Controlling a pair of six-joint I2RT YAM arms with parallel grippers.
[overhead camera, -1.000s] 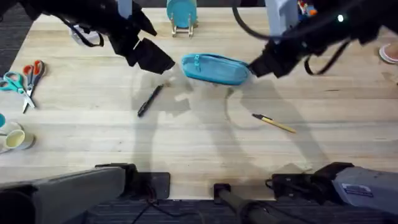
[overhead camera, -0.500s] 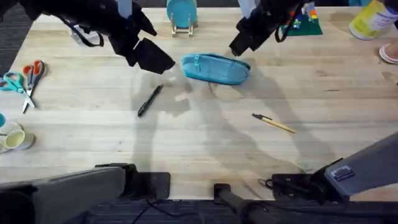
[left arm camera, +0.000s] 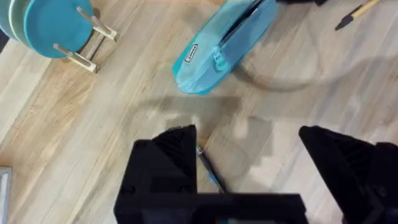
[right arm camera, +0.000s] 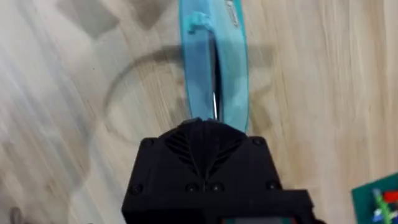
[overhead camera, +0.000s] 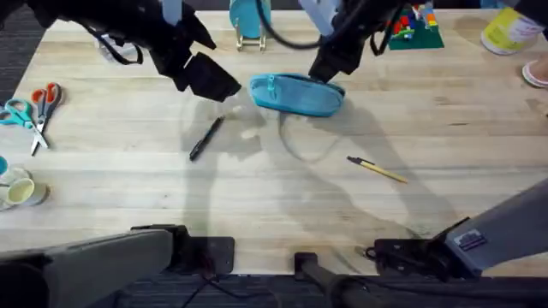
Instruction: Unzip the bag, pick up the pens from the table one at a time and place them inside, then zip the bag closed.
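Legible markings: none confirmed.

The light blue soft fabric pencil pouch carries a small pale rectangular label on its side near the zipper pull, seen from the left wrist camera; dark print sits on it, but the characters are too small to make out. The same label appears from the right wrist camera, equally unreadable. The yellow container at the far right corner of the light wooden tabletop shows no readable print.

One bag, two pens — black, yellow — two scissors.
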